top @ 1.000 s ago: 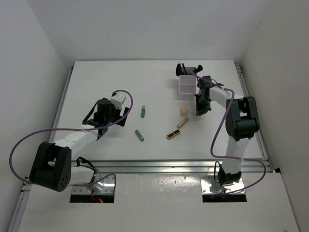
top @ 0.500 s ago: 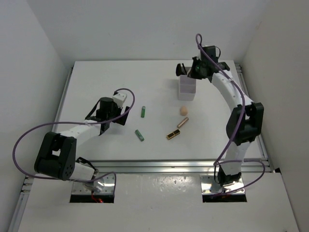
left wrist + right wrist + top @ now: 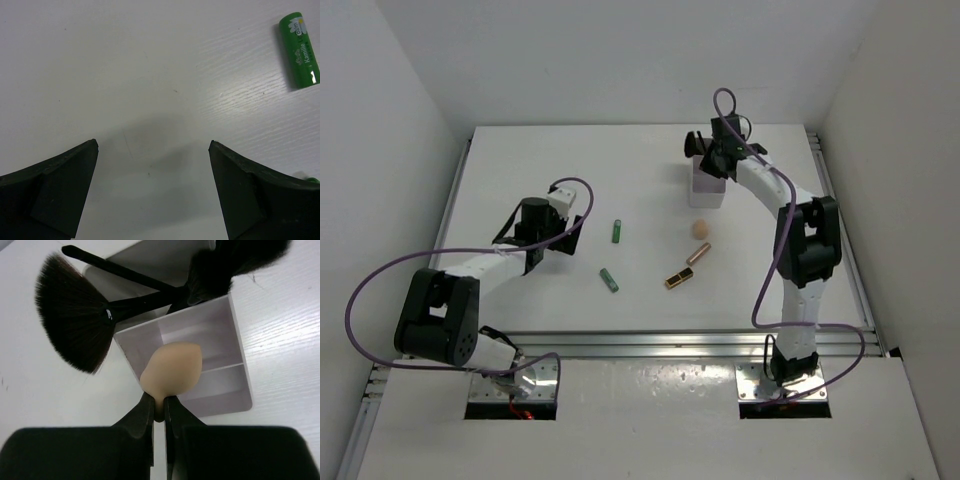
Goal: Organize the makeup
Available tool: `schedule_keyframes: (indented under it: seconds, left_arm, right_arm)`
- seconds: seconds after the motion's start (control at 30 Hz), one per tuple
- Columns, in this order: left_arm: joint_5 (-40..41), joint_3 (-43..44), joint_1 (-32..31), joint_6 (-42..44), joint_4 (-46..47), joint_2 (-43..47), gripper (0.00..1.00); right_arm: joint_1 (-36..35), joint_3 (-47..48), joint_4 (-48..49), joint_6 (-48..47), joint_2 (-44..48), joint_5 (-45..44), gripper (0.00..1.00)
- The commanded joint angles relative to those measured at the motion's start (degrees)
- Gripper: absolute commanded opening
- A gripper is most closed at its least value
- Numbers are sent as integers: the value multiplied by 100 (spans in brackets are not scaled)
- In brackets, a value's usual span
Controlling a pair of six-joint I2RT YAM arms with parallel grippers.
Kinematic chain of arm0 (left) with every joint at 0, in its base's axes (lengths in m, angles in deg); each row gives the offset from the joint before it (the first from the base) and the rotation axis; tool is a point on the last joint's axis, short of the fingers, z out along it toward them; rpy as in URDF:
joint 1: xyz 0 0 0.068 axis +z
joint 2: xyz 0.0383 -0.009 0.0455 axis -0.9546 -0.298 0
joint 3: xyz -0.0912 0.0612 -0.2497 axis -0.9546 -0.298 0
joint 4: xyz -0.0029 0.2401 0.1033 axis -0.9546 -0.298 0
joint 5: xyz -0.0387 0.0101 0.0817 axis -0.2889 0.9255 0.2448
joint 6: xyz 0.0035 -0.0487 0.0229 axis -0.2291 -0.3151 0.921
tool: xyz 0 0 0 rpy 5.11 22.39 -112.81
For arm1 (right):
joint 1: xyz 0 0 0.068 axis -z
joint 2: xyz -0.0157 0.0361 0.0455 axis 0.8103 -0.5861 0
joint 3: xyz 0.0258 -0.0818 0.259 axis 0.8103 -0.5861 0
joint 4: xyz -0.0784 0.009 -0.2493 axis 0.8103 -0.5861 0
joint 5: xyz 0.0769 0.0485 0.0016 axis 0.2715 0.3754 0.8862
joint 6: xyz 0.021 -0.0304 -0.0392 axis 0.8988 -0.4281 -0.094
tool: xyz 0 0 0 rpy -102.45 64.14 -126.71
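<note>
Overhead view, two close wrist views

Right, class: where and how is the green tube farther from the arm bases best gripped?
Grip the green tube at mid-body, coming straight down from above. It lies flat on the table, its long axis running near-to-far, so closing across its narrow width, from left and right, likely holds best.

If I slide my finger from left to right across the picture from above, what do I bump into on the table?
left gripper → far green tube → gold-black lipstick → peach sponge
</note>
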Motion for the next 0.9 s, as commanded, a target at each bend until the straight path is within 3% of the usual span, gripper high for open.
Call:
schedule_keyframes:
  seconds: [0.0,0.2,0.3,0.43,0.67,0.87]
  left_arm:
    - [-115,219,50,-49,130,22,99]
    - [-63,167,50,-49,130,22,99]
    - [-62,106,50,-49,130,74,99]
    - [-62,105,50,-49,130,127,99]
    - [-62,52,50,-49,130,179,99]
    - [-115,0,50,-49,183,180,99]
  right_arm:
    - [-72,-63,544,579,179,-536,0]
    - [7,26,569,1037,-200,-528,0]
    - [16,34,974,809,-270,-484,8]
    - [42,184,781,931,-375,-379,18]
    - [51,52,1045,897,-305,-150,52]
    - [-90,-9,1124,493,-42,-149,53]
